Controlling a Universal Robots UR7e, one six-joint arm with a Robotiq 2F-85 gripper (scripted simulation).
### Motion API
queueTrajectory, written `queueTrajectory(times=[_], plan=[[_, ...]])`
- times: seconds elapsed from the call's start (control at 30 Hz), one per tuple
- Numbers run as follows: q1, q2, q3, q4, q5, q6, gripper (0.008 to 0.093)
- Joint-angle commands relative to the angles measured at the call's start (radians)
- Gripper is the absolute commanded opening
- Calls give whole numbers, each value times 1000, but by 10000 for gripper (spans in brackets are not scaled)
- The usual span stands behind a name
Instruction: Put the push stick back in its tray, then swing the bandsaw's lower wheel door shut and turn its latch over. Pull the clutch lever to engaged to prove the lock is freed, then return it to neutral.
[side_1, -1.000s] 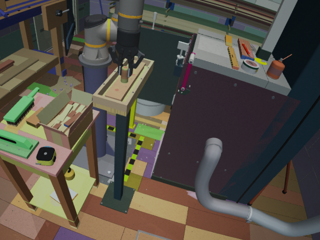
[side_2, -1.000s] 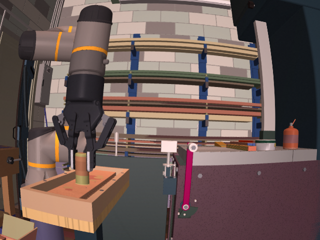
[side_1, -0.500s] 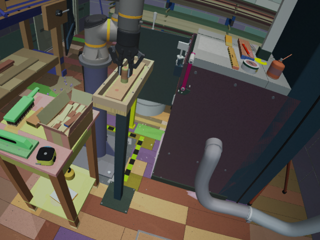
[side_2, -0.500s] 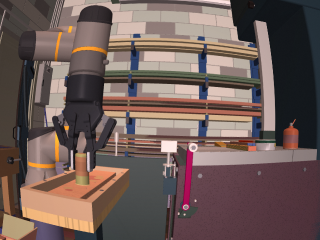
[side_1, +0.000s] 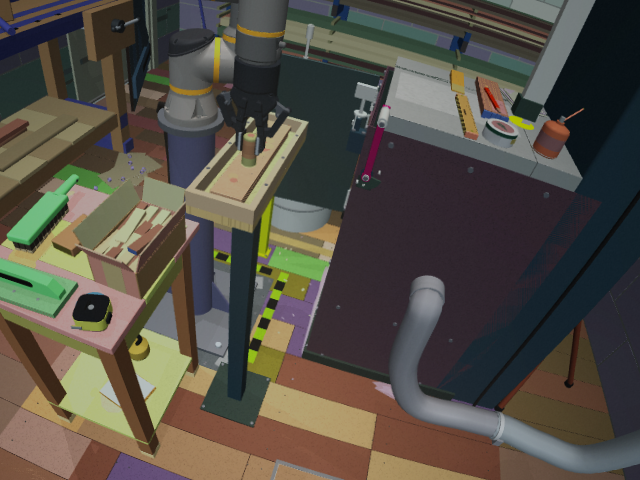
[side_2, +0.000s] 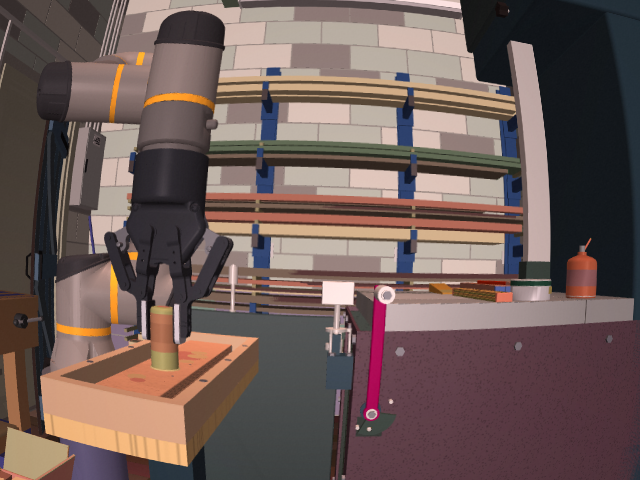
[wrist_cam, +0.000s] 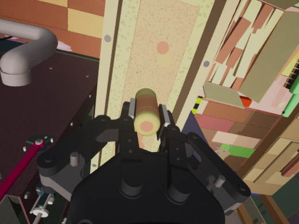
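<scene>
The push stick (side_1: 250, 149) (side_2: 164, 338) (wrist_cam: 147, 114), a short banded cylinder, stands upright on the floor of the wooden tray (side_1: 247, 169) (side_2: 150, 390). I grip its upper part with my gripper (side_1: 252, 142) (side_2: 163, 323) (wrist_cam: 147, 116), which points straight down from above. The tray sits on a dark post left of the bandsaw cabinet. The dark green lower wheel door (side_1: 318, 129) (side_2: 269, 392) stands swung open behind the tray. The magenta lever (side_1: 373, 146) (side_2: 377, 354) stands upright on the cabinet's near corner, with a white knob at its top.
The maroon bandsaw cabinet (side_1: 455, 248) fills the right side. A grey dust hose (side_1: 439, 372) curves across the floor before it. A side table with an offcut box (side_1: 134, 230), green brush and tape measure stands close left of the tray. An oil can (side_1: 552, 135) and tape roll sit on the saw table.
</scene>
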Motion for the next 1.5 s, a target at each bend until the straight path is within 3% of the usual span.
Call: queueTrajectory(times=[0.0, 0.37, 1.07, 1.47], plan=[[0, -1, -1, -1, 0, 0, 350], [0, -1, -1, -1, 0, 0, 560], [0, -2, -3, 4, 0, 0, 560], [0, -22, -39, 60, 0, 0, 560]])
